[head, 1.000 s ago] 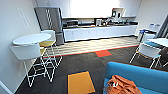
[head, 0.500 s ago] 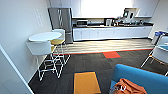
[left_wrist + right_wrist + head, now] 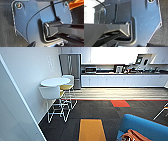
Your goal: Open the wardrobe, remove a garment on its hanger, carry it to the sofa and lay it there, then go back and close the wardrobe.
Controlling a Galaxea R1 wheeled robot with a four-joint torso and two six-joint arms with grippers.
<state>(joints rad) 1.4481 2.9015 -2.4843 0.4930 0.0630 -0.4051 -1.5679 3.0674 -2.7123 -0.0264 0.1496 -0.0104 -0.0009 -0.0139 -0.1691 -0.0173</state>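
Observation:
The bright blue sofa sits at the lower right corner of the head view, with only its rounded back and part of the seat in frame. On its seat lies the burnt-orange garment, bunched up and cut off by the frame's edge. I cannot make out a hanger with it. Both wrist views look down past the robot's own dark plate and jointed bar onto dark carpet. An orange patch shows beyond the plate in the left wrist view.
A white panel rises close on the left. A round white table with white and yellow stools stands by the wall. Behind are a steel fridge and a kitchen counter. Orange and red tiles mark the dark carpet.
The whole head view has swung to the left, so the table, stools and fridge now sit further right in the picture. The sofa and garment stay at the lower right corner.

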